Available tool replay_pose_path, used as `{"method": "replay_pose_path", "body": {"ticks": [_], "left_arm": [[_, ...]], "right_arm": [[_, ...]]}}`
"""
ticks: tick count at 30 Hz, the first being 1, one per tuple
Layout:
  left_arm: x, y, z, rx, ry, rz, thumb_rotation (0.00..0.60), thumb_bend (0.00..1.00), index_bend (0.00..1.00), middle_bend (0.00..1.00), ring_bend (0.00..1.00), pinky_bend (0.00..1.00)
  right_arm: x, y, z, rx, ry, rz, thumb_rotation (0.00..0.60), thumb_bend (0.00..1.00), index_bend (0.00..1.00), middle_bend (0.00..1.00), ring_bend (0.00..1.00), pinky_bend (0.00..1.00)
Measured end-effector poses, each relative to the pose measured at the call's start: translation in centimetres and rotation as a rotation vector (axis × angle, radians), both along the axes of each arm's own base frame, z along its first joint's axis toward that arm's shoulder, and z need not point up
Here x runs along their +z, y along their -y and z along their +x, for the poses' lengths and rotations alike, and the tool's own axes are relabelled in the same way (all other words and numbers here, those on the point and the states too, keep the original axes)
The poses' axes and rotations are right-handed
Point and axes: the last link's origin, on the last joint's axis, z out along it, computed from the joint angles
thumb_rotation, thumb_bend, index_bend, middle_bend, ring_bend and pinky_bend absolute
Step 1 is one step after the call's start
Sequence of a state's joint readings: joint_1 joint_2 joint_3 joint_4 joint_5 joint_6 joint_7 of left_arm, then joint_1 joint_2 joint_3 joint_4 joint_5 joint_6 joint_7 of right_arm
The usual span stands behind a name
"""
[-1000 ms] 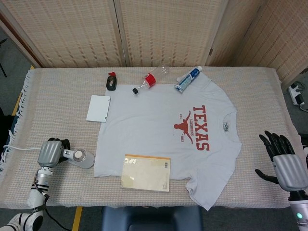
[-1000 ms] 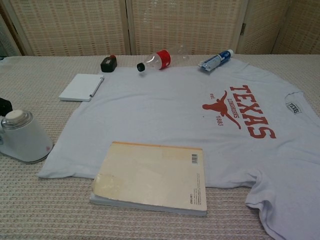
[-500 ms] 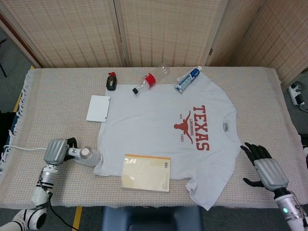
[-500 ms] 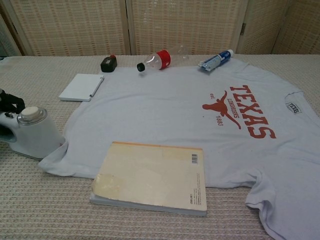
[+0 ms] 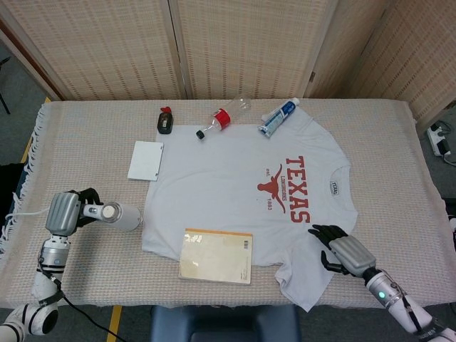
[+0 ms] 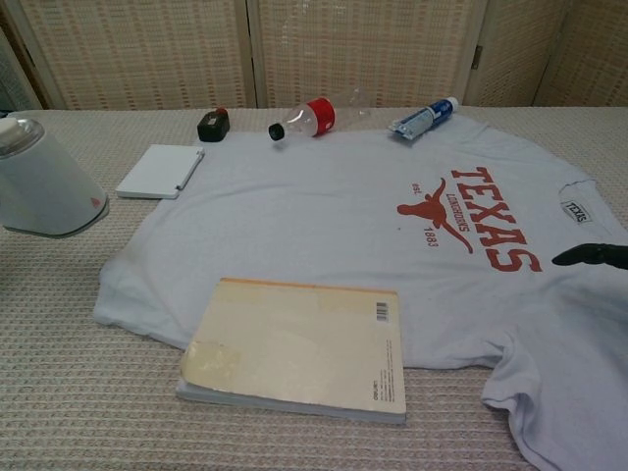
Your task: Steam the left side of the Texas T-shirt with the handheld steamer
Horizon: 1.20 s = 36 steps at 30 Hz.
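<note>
Our left hand (image 5: 65, 212) gripped the handheld steamer (image 5: 114, 214) near the desk's left edge, just beside the hem of the Texas T-shirt (image 5: 235, 192). Our right hand (image 5: 342, 253) rested spread on its sleeve. We judged the steamer rigid and top-heavy, best held by its handle, and the cloth limp. A book (image 5: 216, 256) weighed the near hem, partly in the way.

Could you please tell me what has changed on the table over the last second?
The right hand moved in onto the T-shirt's sleeve. The left hand, still holding the steamer, nudged the hem, then lifted away. The book and bottle stayed put.
</note>
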<state>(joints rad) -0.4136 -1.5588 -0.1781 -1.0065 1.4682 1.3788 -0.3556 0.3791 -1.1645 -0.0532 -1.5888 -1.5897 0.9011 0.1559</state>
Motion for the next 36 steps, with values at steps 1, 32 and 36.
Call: {"method": "replay_pose_path", "body": {"ticks": [1, 32, 36], "left_arm": [[0.1, 0.0, 0.4, -0.011, 0.008, 0.000, 0.600, 0.39, 0.95, 1.00, 0.89, 0.71], [-14.0, -8.1, 15.5, -0.188, -0.247, -0.089, 0.600, 0.39, 0.95, 1.00, 0.88, 0.73], [-15.0, -8.7, 14.9, -0.143, -0.291, -0.084, 0.600, 0.39, 0.95, 1.00, 0.88, 0.73]], "right_arm": [[-0.4, 0.1, 0.1, 0.007, 0.002, 0.009, 0.093, 0.78, 0.00, 0.02, 0.00, 0.00], [-4.7, -0.4, -0.6, 0.217, 0.000, -0.019, 0.140, 0.78, 0.00, 0.03, 0.00, 0.00], [-4.6, -0.4, -0.5, 0.212, 0.001, -0.023, 0.143, 0.78, 0.00, 0.03, 0.00, 0.00]]}}
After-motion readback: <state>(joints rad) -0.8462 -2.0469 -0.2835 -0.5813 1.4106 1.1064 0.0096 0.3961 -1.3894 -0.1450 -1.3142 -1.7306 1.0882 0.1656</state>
